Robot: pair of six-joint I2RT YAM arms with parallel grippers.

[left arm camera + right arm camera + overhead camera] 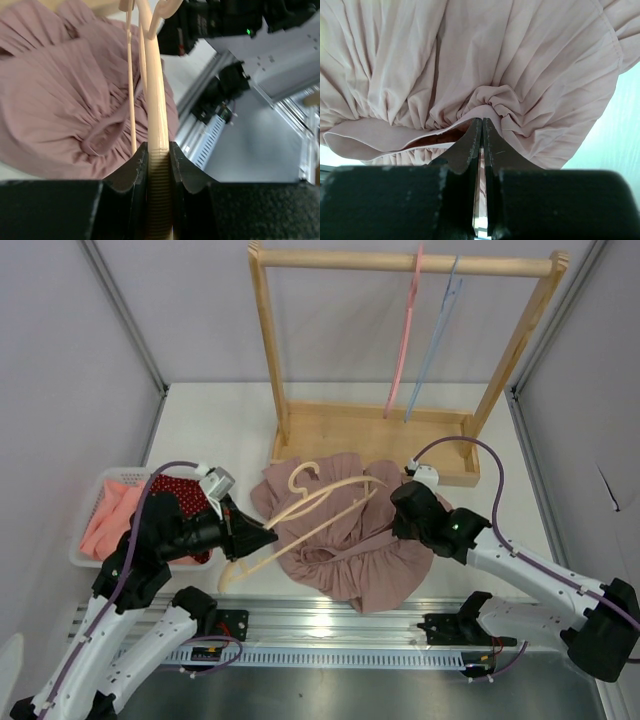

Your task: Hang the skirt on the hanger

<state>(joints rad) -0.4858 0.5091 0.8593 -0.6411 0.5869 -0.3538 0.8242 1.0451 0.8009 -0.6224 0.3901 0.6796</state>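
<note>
A dusty-pink pleated skirt (pixel 345 540) lies crumpled on the white table in front of the rack. A pale wooden hanger (pixel 310 512) is in the air above it, hook toward the rack. My left gripper (pixel 268 536) is shut on the hanger's left arm (pixel 155 100), holding it over the skirt (pixel 60 90). My right gripper (pixel 392 523) is shut on a fold of the skirt's waistband (pixel 490 100) at the skirt's right side.
A wooden clothes rack (pixel 400 340) stands at the back with a pink hanger (pixel 405 330) and a blue hanger (pixel 435 335) on its bar. A white basket (pixel 95 525) with pink and red clothes sits at the left. A metal rail (pixel 330 625) runs along the near edge.
</note>
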